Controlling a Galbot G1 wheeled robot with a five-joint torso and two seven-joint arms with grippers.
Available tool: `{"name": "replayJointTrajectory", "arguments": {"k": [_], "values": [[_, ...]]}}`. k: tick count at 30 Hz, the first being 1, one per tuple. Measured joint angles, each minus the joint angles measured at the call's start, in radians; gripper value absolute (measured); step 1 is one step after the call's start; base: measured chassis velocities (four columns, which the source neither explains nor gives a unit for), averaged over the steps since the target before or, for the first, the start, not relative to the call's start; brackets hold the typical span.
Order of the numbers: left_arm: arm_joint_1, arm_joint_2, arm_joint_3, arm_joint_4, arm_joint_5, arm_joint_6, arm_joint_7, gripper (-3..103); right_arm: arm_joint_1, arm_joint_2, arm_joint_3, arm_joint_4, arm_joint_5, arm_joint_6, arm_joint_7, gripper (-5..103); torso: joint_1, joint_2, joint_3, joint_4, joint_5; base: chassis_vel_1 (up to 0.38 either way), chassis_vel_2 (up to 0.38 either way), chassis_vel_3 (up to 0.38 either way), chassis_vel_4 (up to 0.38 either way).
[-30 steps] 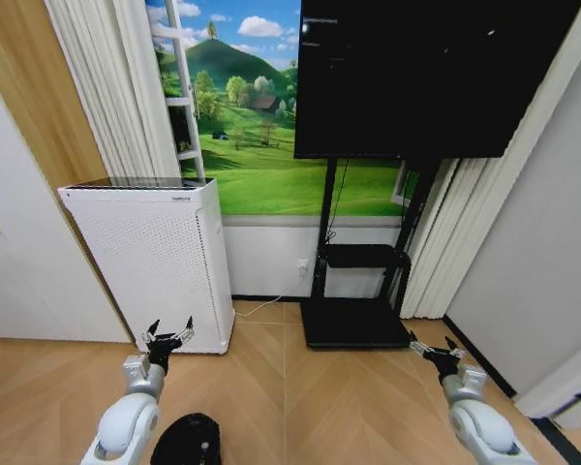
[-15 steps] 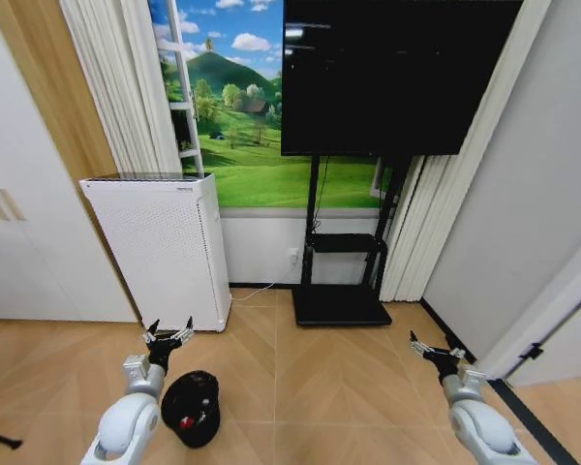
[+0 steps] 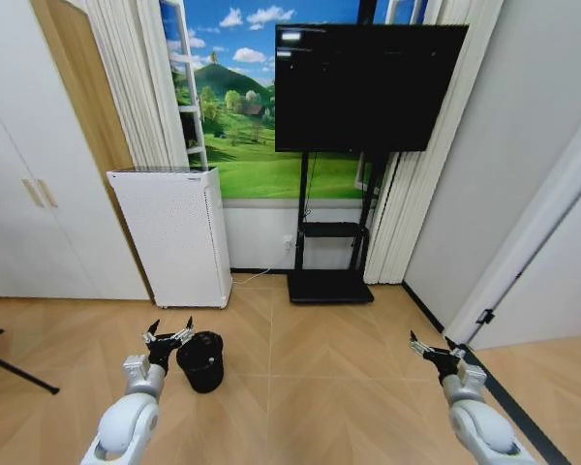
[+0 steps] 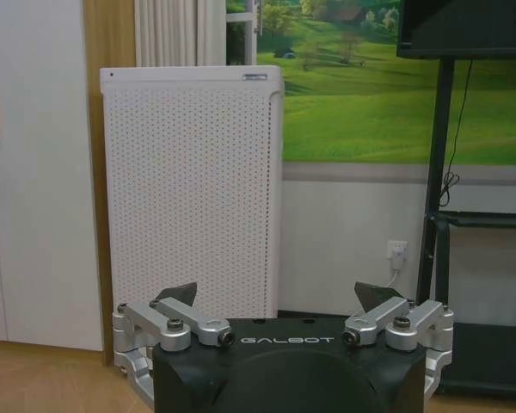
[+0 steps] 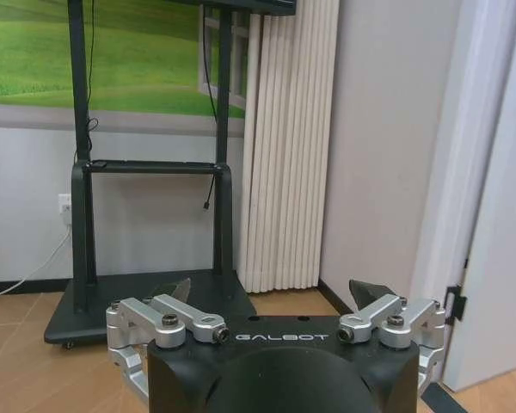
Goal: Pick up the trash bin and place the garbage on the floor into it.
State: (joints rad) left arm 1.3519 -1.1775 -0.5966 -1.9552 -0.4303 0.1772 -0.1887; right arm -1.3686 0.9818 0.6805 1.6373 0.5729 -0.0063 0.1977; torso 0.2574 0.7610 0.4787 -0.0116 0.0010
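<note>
The trash bin (image 3: pixel 202 361), small, black and round, stands upright on the wooden floor just in front of the white appliance. My left gripper (image 3: pixel 169 334) hangs open in the air just left of the bin and is not touching it; the left wrist view has the same gripper (image 4: pixel 278 297) with its jaws wide apart and nothing between them. My right gripper (image 3: pixel 434 347) is open over bare floor at the right, also seen as an empty gripper (image 5: pixel 273 292) in the right wrist view. The garbage is out of view.
A white perforated appliance (image 3: pixel 179 237) stands against the wall behind the bin. A TV on a black stand (image 3: pixel 330 287) is at the middle, with curtains beside it. White cupboards line the left and a door (image 3: pixel 552 281) the right. A black leg (image 3: pixel 15 373) crosses the floor at far left.
The whole picture has shifted: the camera has drawn back, so more floor and room show and the bin sits farther up in the picture. Both arms hold the same pose.
</note>
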Motion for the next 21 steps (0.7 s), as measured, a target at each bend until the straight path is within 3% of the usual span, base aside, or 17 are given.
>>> {"name": "replayJointTrajectory", "arguments": {"k": [2,6,8,10,13,20,21], "values": [[0.0,0.0,0.0,0.0,0.0,0.0,0.0,100,0.0,0.0,0.0,0.0,0.0,0.0,0.0,100,0.0,0.0,0.0,-0.0003,-0.0021,0.33,-0.382,-0.334,0.383],[0.0,0.0,0.0,0.0,0.0,0.0,0.0,100,0.0,0.0,0.0,0.0,0.0,0.0,0.0,100,0.0,0.0,0.0,0.0001,-0.0003,0.338,-0.375,-0.324,0.375],[0.0,0.0,0.0,0.0,0.0,0.0,0.0,100,0.0,0.0,0.0,0.0,0.0,0.0,0.0,100,0.0,0.0,0.0,0.0001,-0.0018,0.334,-0.38,-0.341,0.396],[0.0,0.0,0.0,0.0,0.0,0.0,0.0,100,0.0,0.0,0.0,0.0,0.0,0.0,0.0,100,0.0,0.0,0.0,-0.0001,0.0001,0.348,-0.348,-0.337,0.37],[0.0,0.0,0.0,0.0,0.0,0.0,0.0,100,0.0,0.0,0.0,0.0,0.0,0.0,0.0,100,0.0,0.0,0.0,-0.0001,-0.0017,0.34,-0.383,-0.332,0.389],[0.0,0.0,0.0,0.0,0.0,0.0,0.0,100,0.0,0.0,0.0,0.0,0.0,0.0,0.0,100,-0.001,0.0,0.0,-0.0004,-0.0009,0.307,-0.326,-0.314,0.336],[0.0,0.0,0.0,0.0,0.0,0.0,0.0,100,0.0,0.0,0.0,0.0,0.0,0.0,0.0,100,-0.001,0.0,0.0,0.0007,-0.0009,0.143,-0.087,-0.252,0.221]]}}
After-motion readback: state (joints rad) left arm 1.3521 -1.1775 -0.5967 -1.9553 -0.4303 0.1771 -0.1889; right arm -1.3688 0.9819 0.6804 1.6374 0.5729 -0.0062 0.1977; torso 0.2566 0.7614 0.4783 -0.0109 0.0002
